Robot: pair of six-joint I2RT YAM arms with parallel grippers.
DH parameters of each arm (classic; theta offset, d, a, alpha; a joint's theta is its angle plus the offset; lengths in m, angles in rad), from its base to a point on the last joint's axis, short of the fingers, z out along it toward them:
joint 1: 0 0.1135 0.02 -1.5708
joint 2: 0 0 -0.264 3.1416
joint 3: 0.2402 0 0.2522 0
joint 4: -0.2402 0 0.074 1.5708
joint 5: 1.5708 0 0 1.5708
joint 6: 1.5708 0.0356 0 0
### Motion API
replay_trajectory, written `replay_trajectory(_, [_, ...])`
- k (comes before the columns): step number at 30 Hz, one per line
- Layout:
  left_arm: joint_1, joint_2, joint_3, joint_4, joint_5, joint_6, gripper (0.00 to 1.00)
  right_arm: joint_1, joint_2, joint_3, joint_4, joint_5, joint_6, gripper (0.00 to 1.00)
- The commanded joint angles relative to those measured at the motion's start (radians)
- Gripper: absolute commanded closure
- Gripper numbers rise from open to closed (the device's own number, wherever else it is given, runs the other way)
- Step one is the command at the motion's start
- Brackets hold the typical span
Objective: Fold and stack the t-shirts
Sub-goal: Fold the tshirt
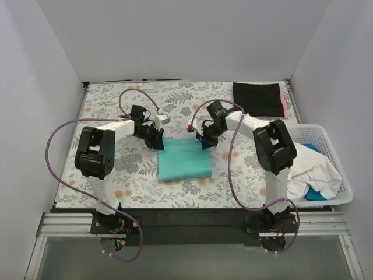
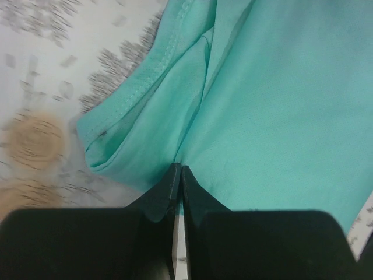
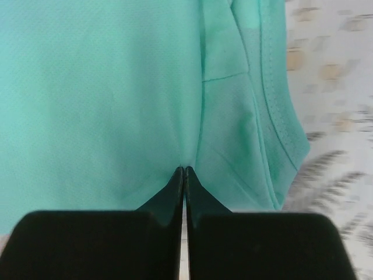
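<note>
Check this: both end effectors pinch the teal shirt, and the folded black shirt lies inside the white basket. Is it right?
No. The top view shows the black shirt at the far right of the table, outside the white basket. The rest holds.

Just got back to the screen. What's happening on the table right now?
Both arms are working on the teal t-shirt, which lies folded into a rectangle on the floral cloth. The left end effector and the right end effector are each shut, pinching the fabric at its far corners. A folded black t-shirt sits on a pink t-shirt at the far right. A white t-shirt and a blue t-shirt lie unfolded in the basket.
</note>
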Motion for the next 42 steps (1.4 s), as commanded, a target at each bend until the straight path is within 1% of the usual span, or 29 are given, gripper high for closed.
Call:
replay_trajectory(1, [-0.023,-0.154,-0.100,-0.057,0.014,0.013,1.00,0.056,-0.109,-0.156,-0.021,-0.017,0.066,0.99])
replay_trajectory(2, [-0.025,-0.180,-0.143,-0.087,0.026,0.019,1.00,0.068,-0.176,-0.188,-0.021,-0.027,0.081,0.99])
replay_trajectory(3, [-0.032,-0.205,-0.159,-0.103,0.040,0.027,1.00,0.090,-0.207,-0.252,-0.026,-0.036,0.112,0.99])
replay_trajectory(4, [-0.037,-0.255,-0.177,-0.121,0.052,0.056,1.00,0.099,-0.233,-0.274,-0.029,-0.044,0.132,0.99])
replay_trajectory(5, [-0.040,-0.277,-0.188,-0.158,0.086,0.068,1.00,0.104,-0.275,-0.294,-0.034,-0.056,0.153,0.94])
replay_trajectory(7, [-0.040,-0.333,-0.193,-0.192,0.112,0.100,1.00,0.102,-0.306,-0.284,-0.106,-0.115,0.198,0.71])
replay_trajectory(8, [-0.040,-0.352,-0.189,-0.216,0.126,0.135,0.95,0.098,-0.312,-0.271,-0.123,-0.132,0.219,0.52])
replay_trajectory(9, [-0.040,-0.366,-0.168,-0.224,0.131,0.143,0.81,0.075,-0.315,-0.233,-0.141,-0.157,0.242,0.46])
replay_trajectory(10, [-0.040,-0.376,-0.157,-0.226,0.137,0.166,0.77,0.058,-0.316,-0.210,-0.159,-0.219,0.299,0.42])
replay_trajectory(11, [-0.040,-0.398,-0.144,-0.227,0.147,0.180,0.75,0.040,-0.309,-0.186,-0.170,-0.258,0.327,0.41])
replay_trajectory(12, [-0.042,-0.403,-0.130,-0.224,0.158,0.194,0.70,0.003,-0.300,-0.158,-0.173,-0.293,0.354,0.41])
replay_trajectory(13, [-0.043,-0.406,-0.104,-0.223,0.167,0.217,0.69,-0.011,-0.287,-0.112,-0.170,-0.350,0.391,0.41])
replay_trajectory(14, [-0.049,-0.401,-0.091,-0.217,0.175,0.246,0.68,-0.023,-0.249,-0.081,-0.170,-0.367,0.452,0.45])
replay_trajectory(16, [-0.078,-0.387,-0.067,-0.204,0.181,0.274,0.68,-0.036,-0.173,0.001,-0.169,-0.387,0.520,0.53])
replay_trajectory(17, [-0.091,-0.371,-0.062,-0.206,0.184,0.321,0.67,-0.036,-0.148,0.025,-0.163,-0.395,0.576,0.60])
replay_trajectory(20, [-0.149,-0.343,-0.064,-0.212,0.180,0.384,0.68,-0.031,-0.048,0.107,-0.147,-0.435,0.655,0.69])
replay_trajectory(22, [-0.201,-0.312,-0.070,-0.214,0.154,0.418,0.66,-0.021,0.018,0.144,-0.143,-0.455,0.722,0.71])
replay_trajectory(24, [-0.242,-0.291,-0.085,-0.214,0.143,0.455,0.64,-0.004,0.047,0.169,-0.129,-0.464,0.767,0.72])
replay_trajectory(30, [-0.298,-0.263,-0.107,-0.194,0.120,0.524,0.57,0.036,0.136,0.187,-0.129,-0.476,0.787,0.71])
replay_trajectory(32, [-0.308,-0.237,-0.102,-0.194,0.106,0.525,0.57,0.039,0.161,0.186,-0.129,-0.470,0.790,0.71])
replay_trajectory(38, [-0.316,-0.196,-0.117,-0.180,0.086,0.548,0.50,0.045,0.194,0.200,-0.133,-0.462,0.781,0.71])
replay_trajectory(42, [-0.331,-0.176,-0.119,-0.180,0.085,0.544,0.50,0.056,0.211,0.200,-0.135,-0.459,0.775,0.71])
